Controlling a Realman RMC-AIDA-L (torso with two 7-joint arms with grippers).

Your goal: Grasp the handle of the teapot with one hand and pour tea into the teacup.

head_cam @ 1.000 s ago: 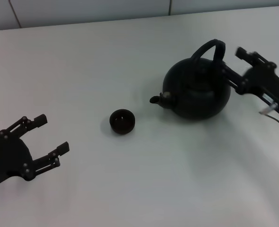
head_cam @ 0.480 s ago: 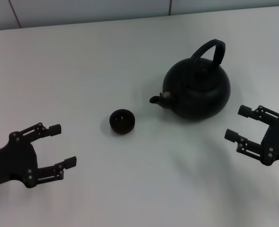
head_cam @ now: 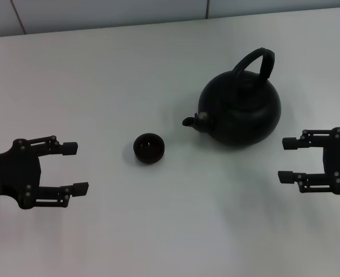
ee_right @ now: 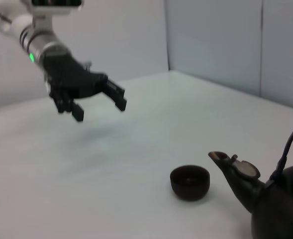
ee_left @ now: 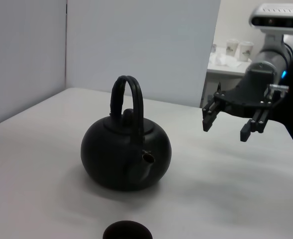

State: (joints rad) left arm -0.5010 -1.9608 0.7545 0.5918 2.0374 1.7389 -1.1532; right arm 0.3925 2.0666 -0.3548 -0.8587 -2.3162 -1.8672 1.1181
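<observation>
The matte-black teapot (head_cam: 239,112) stands upright on the white table, right of centre, with its spout pointing toward the teacup. Its arched handle (head_cam: 257,61) rises free, with nothing gripping it. The small dark teacup (head_cam: 149,148) sits left of the spout. My right gripper (head_cam: 286,160) hovers open just right of and nearer than the teapot, apart from it, fingers pointing left. My left gripper (head_cam: 75,167) hangs open at the left, well away from the cup. The left wrist view shows the teapot (ee_left: 124,154), handle (ee_left: 129,94) and right gripper (ee_left: 226,128); the right wrist view shows the teacup (ee_right: 189,182) and left gripper (ee_right: 99,110).
The white table (head_cam: 175,231) ends at a grey wall along the back. Paper cups (ee_left: 238,49) stand on a shelf far behind the right arm in the left wrist view.
My right gripper has drawn back from beside the teapot's handle to a spot nearer and lower, level with the pot's body. My left gripper has turned level and shifted slightly.
</observation>
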